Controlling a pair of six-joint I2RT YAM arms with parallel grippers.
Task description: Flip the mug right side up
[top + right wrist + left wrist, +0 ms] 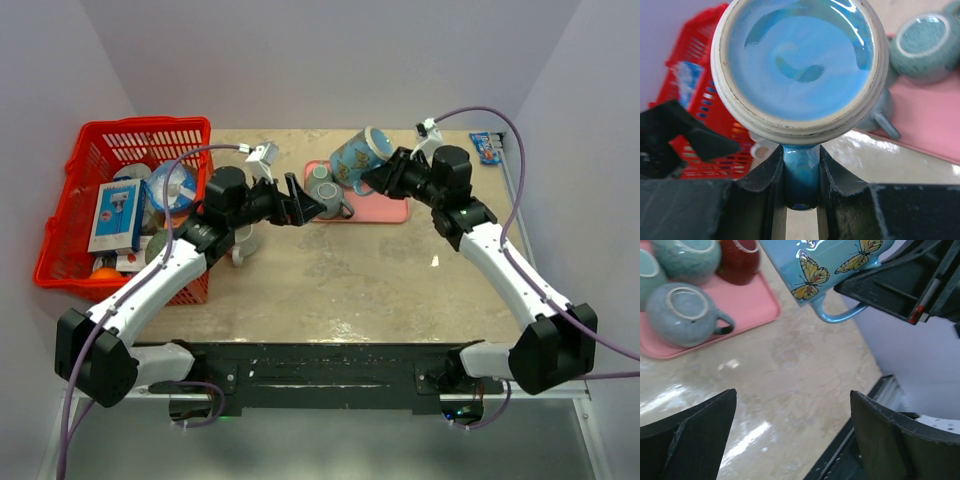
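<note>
The mug (360,152), pale blue with yellow butterflies, is hanging in the air over the far end of the pink tray (388,212), tilted and touching nothing below it. The right pincer (801,175) is pinching its handle (801,185) between both fingers, and the mug's unglazed foot ring is facing the right wrist camera, so the mouth is pointing away from that arm. The left pincer (312,203) is hovering spread wide and empty just beside the tray, near an upside-down grey-blue cup (687,315).

The step in hand appears to be the turn itself, with the mug lifted and partly rotated. The next move is likely a handover in the air, with the left pincer closing on the mug, then the right one letting go.

No writing is showing on the mug. The boxes in the red basket (70,200) are carrying print too small to read.
</note>
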